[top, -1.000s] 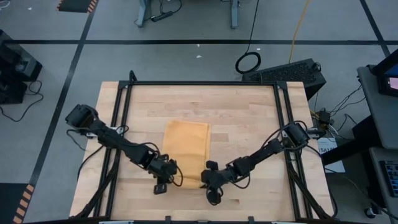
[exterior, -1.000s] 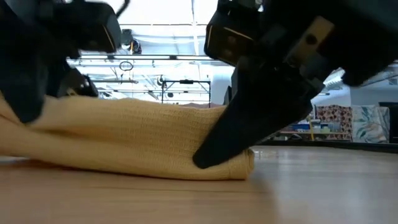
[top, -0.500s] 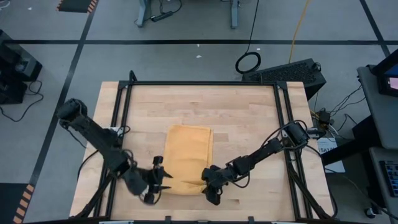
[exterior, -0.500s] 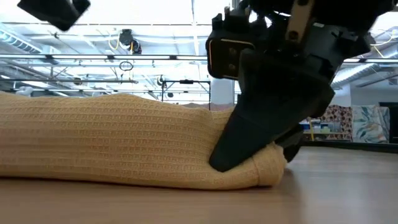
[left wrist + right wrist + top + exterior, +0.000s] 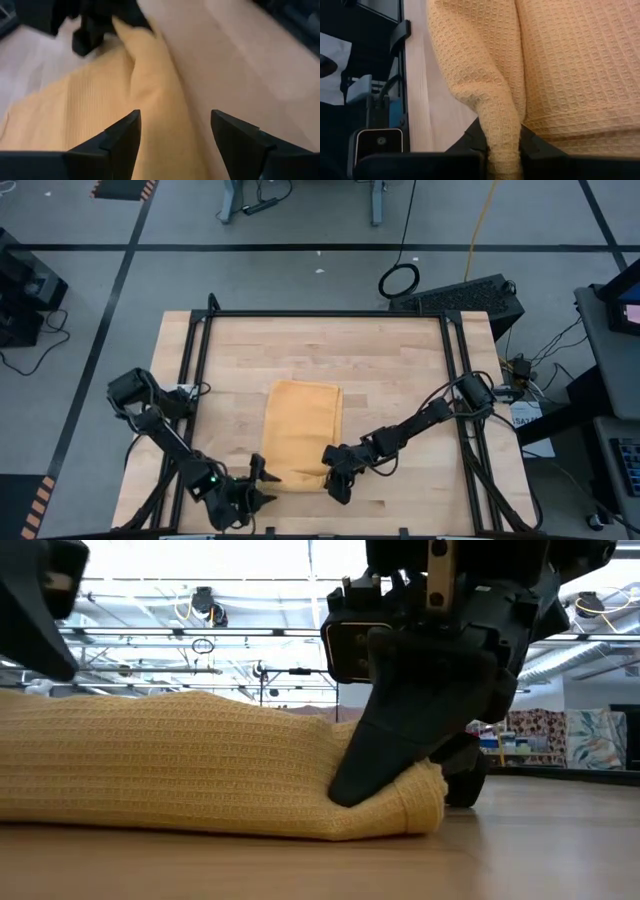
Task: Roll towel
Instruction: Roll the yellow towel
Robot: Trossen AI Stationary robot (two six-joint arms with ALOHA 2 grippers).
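The mustard-yellow towel lies on the wooden table as a narrow folded strip running from far to near. Its near edge is bunched into a thick fold that rests on the wood. My right gripper is at the towel's near right corner, shut on that fold. My left gripper stands open just off the near left corner. In the left wrist view the towel lies ahead of its spread fingers, with nothing between them. My right gripper pinches a raised ridge of the towel's near fold between its two fingers, at the right end of that fold. Several layers are bunched in the pinch. The fingers slant down from the table's right side. The corner below them rests on the table.
Black frame rails run along the table's left, right and far sides. Bare wood lies beyond the towel's far edge and to both sides of it. Cables and equipment sit off the table at the right.
My left gripper has opened and let go of the towel's near left corner. It has drawn back up and toward the table's near edge. My right gripper has kept its hold at the near right corner. The near fold stays bunched on the table.
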